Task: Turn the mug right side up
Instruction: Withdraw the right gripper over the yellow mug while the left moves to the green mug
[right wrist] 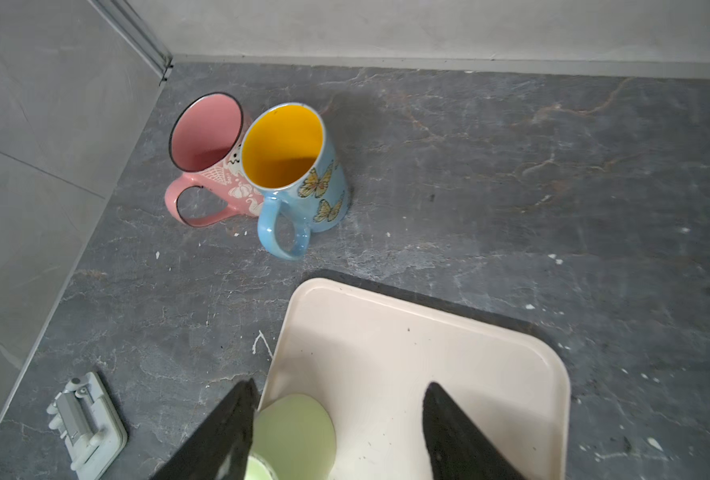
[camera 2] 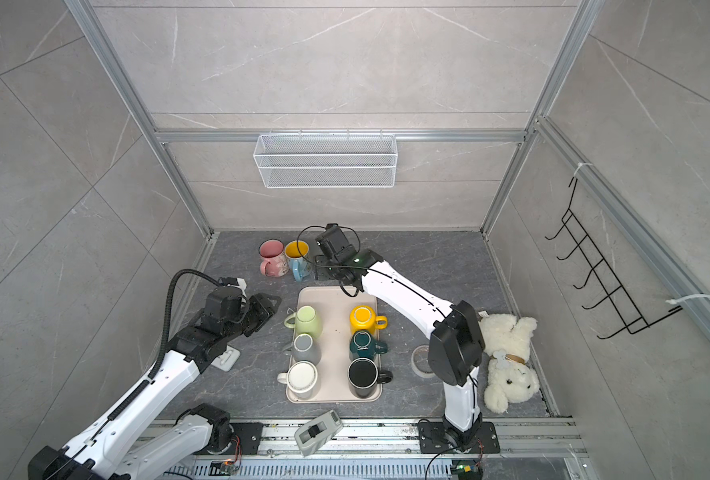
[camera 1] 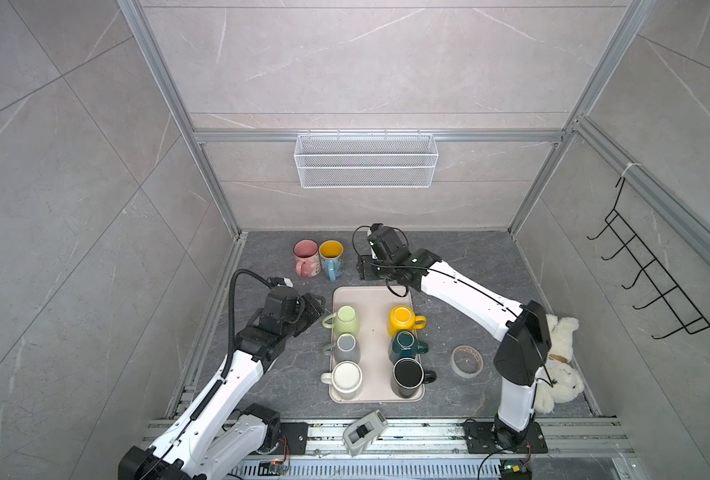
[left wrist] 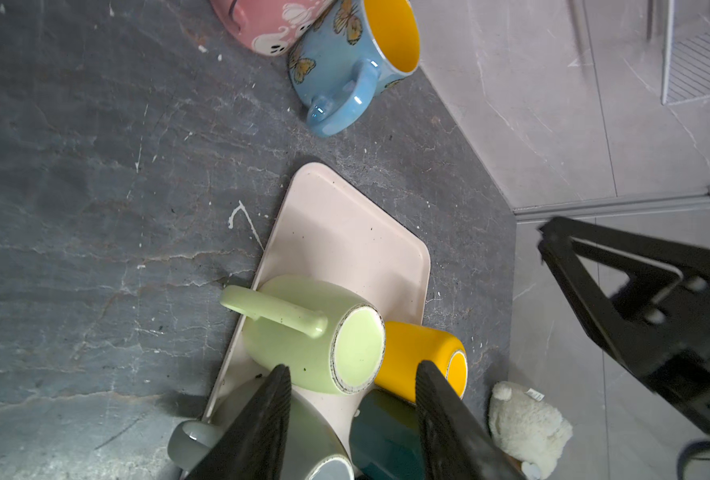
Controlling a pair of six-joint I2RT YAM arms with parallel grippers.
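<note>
On the pale tray (camera 1: 373, 297), six mugs stand mouth down in two rows of three. The light green mug (camera 1: 345, 322) is at the far end of the left row, base up, with its handle pointing toward the left arm. In front of it in that row are a grey mug (camera 1: 347, 348) and a white mug (camera 1: 346, 379). The other row holds a yellow mug (camera 1: 403, 320), a dark teal mug (camera 1: 405, 347) and a black mug (camera 1: 407, 376).

The left gripper (left wrist: 353, 365) hangs just beside the green mug's handle side. Its jaws are about half spread with nothing between them, and I cannot tell whether a fingertip grazes the mug.

The right gripper (right wrist: 341, 383) hovers over the tray's bare far end. Its jaws are parted somewhat wider and hold nothing; the green mug's base shows below them in the right wrist view.

Beyond the tray, on the dark stone table (camera 1: 469, 270), a blue butterfly mug (right wrist: 303, 178) with a yellow inside and a pink mug (right wrist: 208, 141) stand upright, touching each other, clear of both grippers.
</note>
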